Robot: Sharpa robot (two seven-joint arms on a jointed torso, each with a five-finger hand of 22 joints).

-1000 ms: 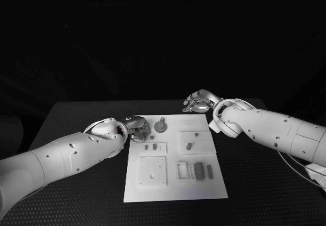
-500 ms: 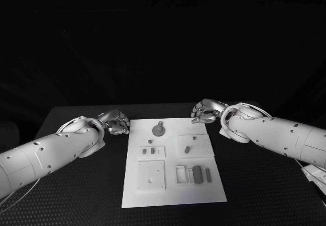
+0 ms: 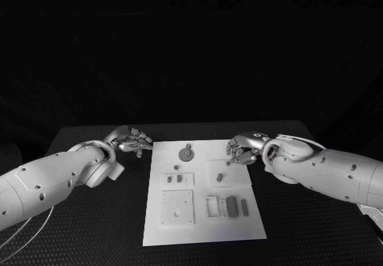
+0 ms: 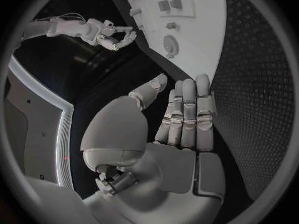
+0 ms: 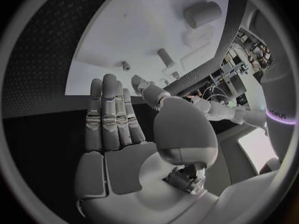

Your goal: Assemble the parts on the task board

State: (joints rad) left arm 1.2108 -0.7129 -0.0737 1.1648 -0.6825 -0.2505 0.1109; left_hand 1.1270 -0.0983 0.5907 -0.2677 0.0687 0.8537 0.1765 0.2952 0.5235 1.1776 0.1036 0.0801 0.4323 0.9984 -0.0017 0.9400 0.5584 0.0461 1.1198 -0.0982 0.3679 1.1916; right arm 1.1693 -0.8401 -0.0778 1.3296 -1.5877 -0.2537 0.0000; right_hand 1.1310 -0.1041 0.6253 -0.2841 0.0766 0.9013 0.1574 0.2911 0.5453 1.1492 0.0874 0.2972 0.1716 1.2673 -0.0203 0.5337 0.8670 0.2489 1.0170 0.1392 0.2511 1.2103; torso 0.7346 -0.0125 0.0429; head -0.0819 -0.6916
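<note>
The white task board (image 3: 204,228) lies in the middle of the black table with small grey parts on it. A round disc part (image 3: 186,153) sits near its far edge, a small peg (image 3: 176,167) and a short cylinder (image 3: 220,177) lie in front of it, and dark blocks (image 3: 233,203) rest near the right side. My left hand (image 3: 131,141) hovers off the board's far left corner, fingers straight and holding nothing (image 4: 184,118). My right hand (image 3: 242,149) hangs over the board's far right edge, also holding nothing (image 5: 112,122).
A square white plate (image 3: 178,208) and a small framed holder (image 3: 179,178) sit on the board's left half. Black table (image 3: 96,221) surrounds the board on both sides. In the left wrist view the right hand (image 4: 111,32) shows beyond the board (image 4: 209,30).
My left hand has drawn back from the board's left part to beyond its far left corner. My right hand has come down from the far right corner to the board's right edge.
</note>
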